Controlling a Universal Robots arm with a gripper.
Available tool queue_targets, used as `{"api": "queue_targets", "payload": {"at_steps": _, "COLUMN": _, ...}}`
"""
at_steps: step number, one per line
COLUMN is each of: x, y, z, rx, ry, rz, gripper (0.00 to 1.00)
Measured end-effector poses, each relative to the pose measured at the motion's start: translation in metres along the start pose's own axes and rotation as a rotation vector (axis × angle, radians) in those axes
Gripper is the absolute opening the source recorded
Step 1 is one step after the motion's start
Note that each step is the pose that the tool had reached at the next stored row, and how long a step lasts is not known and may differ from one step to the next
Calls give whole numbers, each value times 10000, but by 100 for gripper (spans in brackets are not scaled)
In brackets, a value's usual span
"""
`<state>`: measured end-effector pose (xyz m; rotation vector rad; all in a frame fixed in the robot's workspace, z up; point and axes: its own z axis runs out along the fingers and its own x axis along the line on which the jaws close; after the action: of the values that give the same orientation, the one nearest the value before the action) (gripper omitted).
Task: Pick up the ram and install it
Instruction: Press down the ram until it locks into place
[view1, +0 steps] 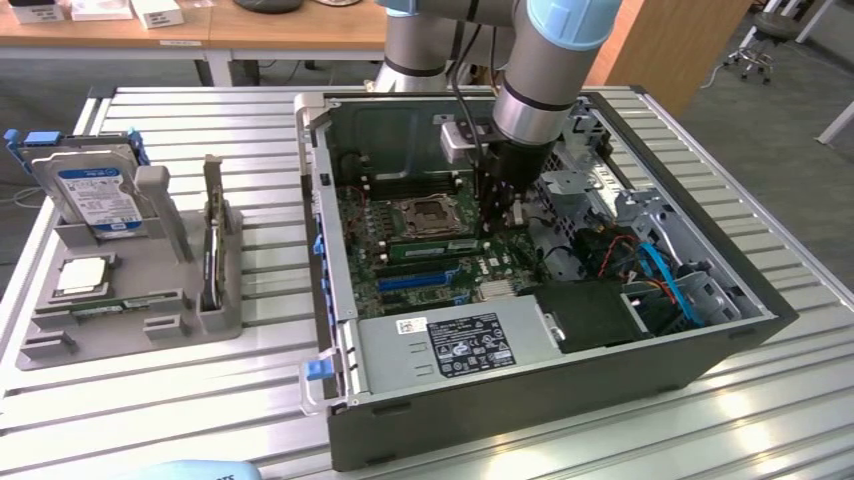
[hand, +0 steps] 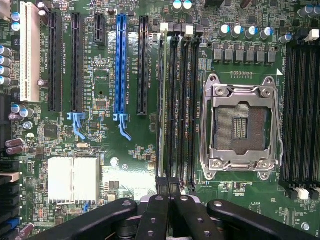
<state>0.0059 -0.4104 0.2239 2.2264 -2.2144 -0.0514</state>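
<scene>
Down inside the open dark-grey computer tower case (view1: 534, 390) goes the grey-and-blue robot arm (view1: 541, 70), its black two-finger gripper (hand: 167, 207) hanging right over the green motherboard (hand: 125, 150), just beside the empty silver CPU socket (hand: 242, 127). From the wrist view the black fingers (hand: 155, 220) are pressed together, and the long, narrow green RAM stick (hand: 162, 100) stands on edge in the memory slot nearest the black expansion slots, running straight away from the fingertips. Whether the fingers pinch its near end or merely sit above it is hard to say, since the linkage hides that end. The stick looks lined up with its slot, though the white latch (hand: 164, 27) at the far end gives no clear sign of being clicked home. The risks, as I read them: uneven pressing at one end could leave the stick tilted and half seated; a slight sideways offset could drive it against the neighbouring black memory slot (hand: 174, 100) wall; too much force could flex the board. Over on the exterior view's left, the grey parts tray (view1: 200, 320) holds the blue-labelled hard drive (view1: 91, 195), well apart from the action.
</scene>
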Motion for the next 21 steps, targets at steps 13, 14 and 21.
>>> {"api": "queue_targets", "payload": {"at_steps": 13, "x": 0, "y": 0, "z": 7, "rx": 2, "ry": 0, "rz": 0, "gripper": 10}}
{"api": "queue_targets", "payload": {"at_steps": 14, "x": 0, "y": 0, "z": 7, "rx": 2, "ry": 0, "rz": 0, "gripper": 10}}
{"api": "queue_targets", "payload": {"at_steps": 21, "x": -2, "y": 1, "z": -72, "rx": -3, "ry": 0, "rz": 0, "gripper": 10}}
